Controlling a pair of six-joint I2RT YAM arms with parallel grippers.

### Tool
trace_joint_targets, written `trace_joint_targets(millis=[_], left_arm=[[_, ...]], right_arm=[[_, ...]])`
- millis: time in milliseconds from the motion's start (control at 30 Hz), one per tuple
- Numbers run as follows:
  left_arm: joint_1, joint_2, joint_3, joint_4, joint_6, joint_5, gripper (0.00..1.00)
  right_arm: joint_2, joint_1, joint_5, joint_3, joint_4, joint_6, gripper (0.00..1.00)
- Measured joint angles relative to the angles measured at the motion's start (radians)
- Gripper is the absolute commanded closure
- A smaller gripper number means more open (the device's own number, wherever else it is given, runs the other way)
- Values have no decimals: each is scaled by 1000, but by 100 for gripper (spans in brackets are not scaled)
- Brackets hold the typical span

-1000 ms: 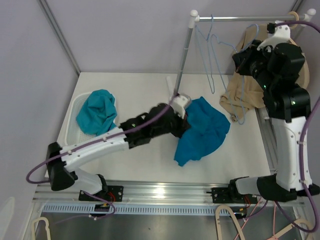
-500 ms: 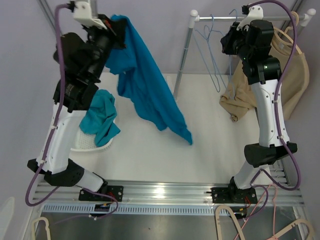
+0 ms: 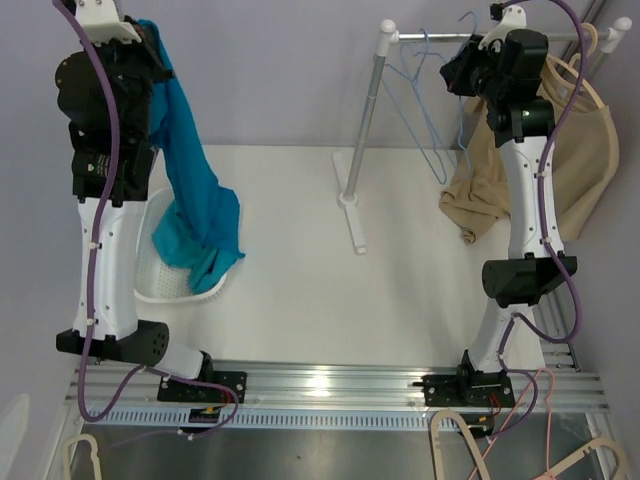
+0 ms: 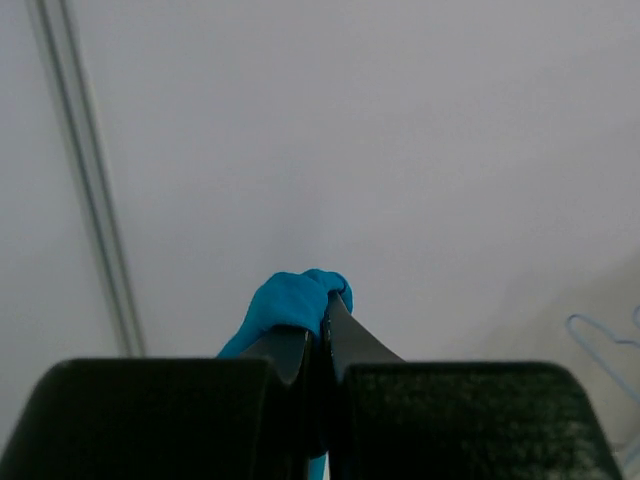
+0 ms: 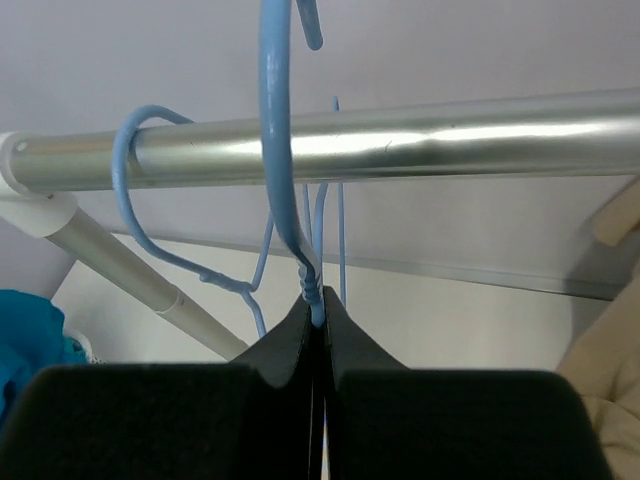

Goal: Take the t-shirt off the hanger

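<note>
The teal t-shirt (image 3: 190,180) hangs free from my left gripper (image 3: 150,35), which is raised high at the far left and shut on a bunch of the cloth (image 4: 285,305). The shirt's lower end reaches down into the white basket (image 3: 165,290). My right gripper (image 3: 462,70) is up at the metal rail (image 3: 440,37) and shut on the twisted neck of a bare blue wire hanger (image 5: 275,150). The hanger's hook stands at the rail (image 5: 450,140). No shirt is on this hanger.
A second bare blue hanger (image 3: 420,110) hangs on the rail to the left of the held one. A tan shirt (image 3: 580,160) hangs on a wooden hanger at the right. The rack's pole (image 3: 365,120) and foot stand mid-table. More teal cloth (image 3: 205,265) lies in the basket.
My left arm lifted the teal t-shirt off the table and swung it left and up, over the basket. My right arm moved to the rail with the blue hanger.
</note>
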Motion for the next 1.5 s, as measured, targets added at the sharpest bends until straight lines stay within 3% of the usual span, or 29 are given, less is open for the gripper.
trace_joint_targets(millis=[200, 433, 700, 733, 767, 833, 900, 1000, 1233, 1467, 1500], left_arm=[[89, -97, -245, -24, -19, -119, 99], [89, -323, -611, -105, -206, -322, 99], [89, -290, -738, -240, -417, -344, 97], [89, -287, -769, -250, -430, -342, 93], [89, -283, -792, -259, -435, -338, 89], [89, -270, -822, -285, -451, -331, 70], [89, -245, -827, -310, -474, -326, 51], [91, -206, -829, -347, -515, -318, 1], [158, -172, -879, -397, -621, -203, 1], [218, -73, -863, -463, -734, -126, 1], [232, -50, -856, -475, -748, -114, 1]], right_arm=[[59, -1, -66, 0, 21, 26, 100], [71, 7, -99, -1, 28, 40, 100], [68, 47, -106, -56, 35, 31, 100], [67, 51, -106, -63, 43, 28, 99], [63, 56, -106, -69, 48, 23, 81], [49, 61, -105, -82, 47, 17, 63], [37, 64, -103, -84, 42, 9, 60], [13, 63, -97, -84, 39, 0, 45], [-79, -50, -104, -96, -5, -5, 29], [-232, -213, -36, -231, -26, 3, 17], [-248, -227, -25, -247, -26, 5, 11]])
